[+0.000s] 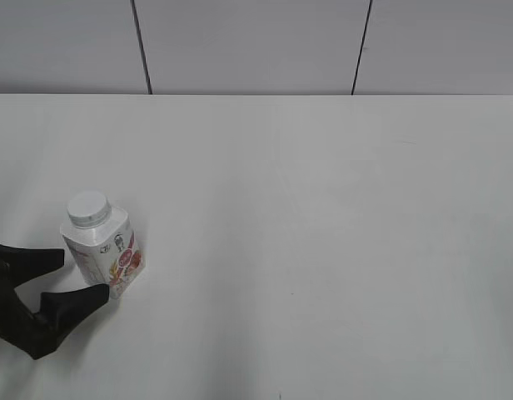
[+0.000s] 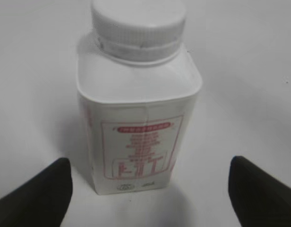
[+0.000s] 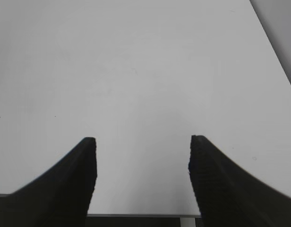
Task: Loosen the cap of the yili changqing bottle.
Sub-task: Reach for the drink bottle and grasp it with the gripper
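Left tool point(image 2: 148, 189) wide open, empty, just short of yili changqing bottle point(image 2: 138, 123): probably light, slick, squeezable; clamp squarish body, twist ribbed cap point(image 2: 138, 21); right tool point(image 3: 141, 163) open, empty.

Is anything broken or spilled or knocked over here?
No, nothing looks wrong. The bottle stands upright on the table with its cap on, and nothing is spilled. The left gripper is open beside it, not touching.
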Robot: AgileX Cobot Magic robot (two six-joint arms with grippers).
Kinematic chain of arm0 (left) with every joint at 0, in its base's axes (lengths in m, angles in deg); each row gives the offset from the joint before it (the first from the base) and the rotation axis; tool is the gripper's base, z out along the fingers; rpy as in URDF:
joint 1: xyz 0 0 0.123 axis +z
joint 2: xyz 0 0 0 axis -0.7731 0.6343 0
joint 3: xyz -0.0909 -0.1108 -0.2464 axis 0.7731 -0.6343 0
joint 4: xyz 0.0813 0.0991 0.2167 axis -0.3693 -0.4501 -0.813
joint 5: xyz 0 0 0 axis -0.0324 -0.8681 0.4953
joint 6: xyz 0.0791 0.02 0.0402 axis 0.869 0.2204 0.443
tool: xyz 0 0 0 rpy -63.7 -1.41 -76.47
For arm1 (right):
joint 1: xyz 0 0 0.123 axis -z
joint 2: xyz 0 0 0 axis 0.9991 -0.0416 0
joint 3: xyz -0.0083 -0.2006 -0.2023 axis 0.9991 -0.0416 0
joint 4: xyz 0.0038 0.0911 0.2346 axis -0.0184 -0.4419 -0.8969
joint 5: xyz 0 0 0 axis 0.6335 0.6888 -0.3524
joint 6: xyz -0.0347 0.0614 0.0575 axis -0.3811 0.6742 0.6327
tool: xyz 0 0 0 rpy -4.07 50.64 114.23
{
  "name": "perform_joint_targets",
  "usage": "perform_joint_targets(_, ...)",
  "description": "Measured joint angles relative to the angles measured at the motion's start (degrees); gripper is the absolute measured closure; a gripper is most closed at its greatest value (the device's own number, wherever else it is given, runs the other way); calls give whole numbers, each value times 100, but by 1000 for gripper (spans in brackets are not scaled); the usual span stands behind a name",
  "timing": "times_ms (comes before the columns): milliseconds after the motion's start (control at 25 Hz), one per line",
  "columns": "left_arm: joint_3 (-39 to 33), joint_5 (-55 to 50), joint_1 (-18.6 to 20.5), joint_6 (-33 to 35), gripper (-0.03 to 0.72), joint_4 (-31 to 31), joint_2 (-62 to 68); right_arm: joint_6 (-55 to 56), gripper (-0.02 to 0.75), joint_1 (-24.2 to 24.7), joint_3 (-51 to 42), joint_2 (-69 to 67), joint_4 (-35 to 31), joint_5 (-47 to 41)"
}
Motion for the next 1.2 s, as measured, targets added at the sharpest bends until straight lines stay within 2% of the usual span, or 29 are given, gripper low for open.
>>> perform_joint_targets(120, 114, 0, -174, 0, 82, 136, 73, 6, 247, 0, 0, 0, 0, 0)
perform_joint_targets(320, 235, 0, -649, 34, 85, 1043, 119, 6, 247, 0, 0, 0, 0, 0)
perform_joint_targets(560, 688, -1, -1155, 50, 92, 1340, 142, 1, 247, 0, 0, 0, 0, 0)
perform_joint_targets(760, 800, -1, -1237, 50, 93, 1474, 278, 1, 247, 0, 0, 0, 0, 0)
perform_joint_targets(1200, 800, 3, -1237, 50, 106, 1327, 458, 1, 247, 0, 0, 0, 0, 0)
